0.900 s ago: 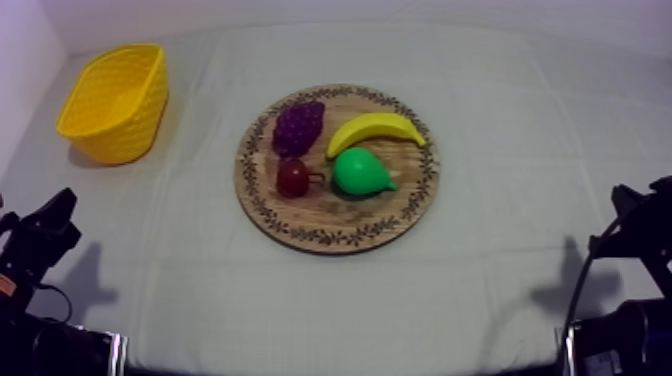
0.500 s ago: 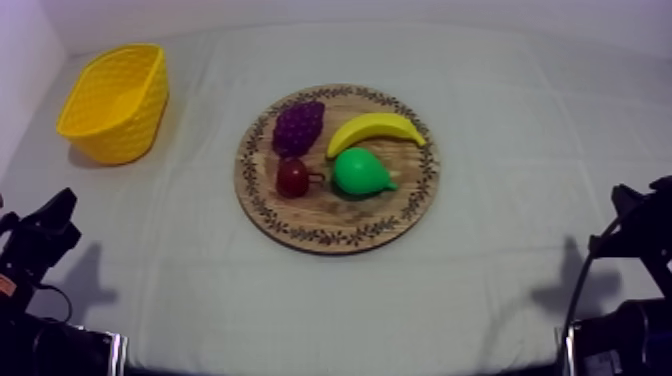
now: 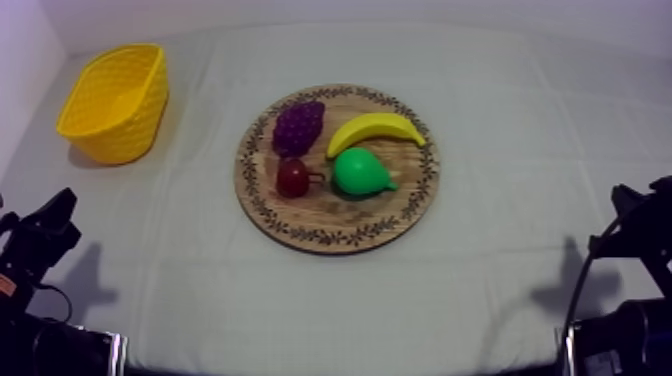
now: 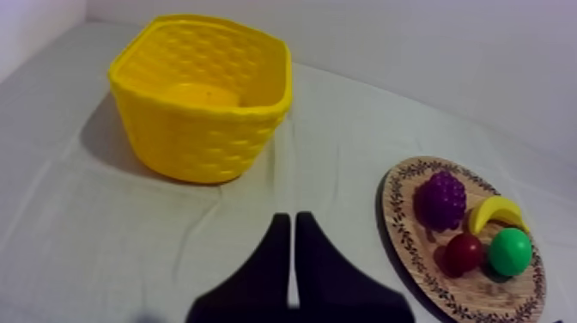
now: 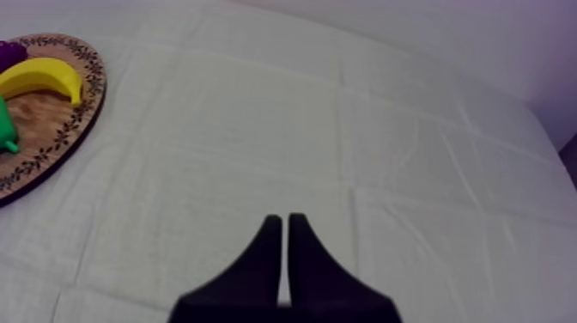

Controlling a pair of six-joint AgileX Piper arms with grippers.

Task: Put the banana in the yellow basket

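The yellow banana (image 3: 376, 130) lies on the far side of the round wooden board (image 3: 338, 226) in the table's middle, with the green pear (image 3: 360, 172) just in front of it. The yellow basket (image 3: 116, 101) stands at the far left, with nothing in it. My left gripper (image 3: 62, 203) hangs well above the table at the left edge, shut, its fingers (image 4: 292, 225) together as a wedge pointing between the basket (image 4: 204, 93) and the board (image 4: 403, 225). My right gripper (image 3: 625, 197) hangs well above the table at the right, shut, its wedge (image 5: 285, 225) over bare cloth, the banana (image 5: 41, 76) far off.
A purple bunch of grapes (image 3: 298, 126) and a small red fruit (image 3: 293, 177) share the board's left half. Bare grey-white cloth lies between the board and the basket and all round the board. A wall rises behind the table's far edge.
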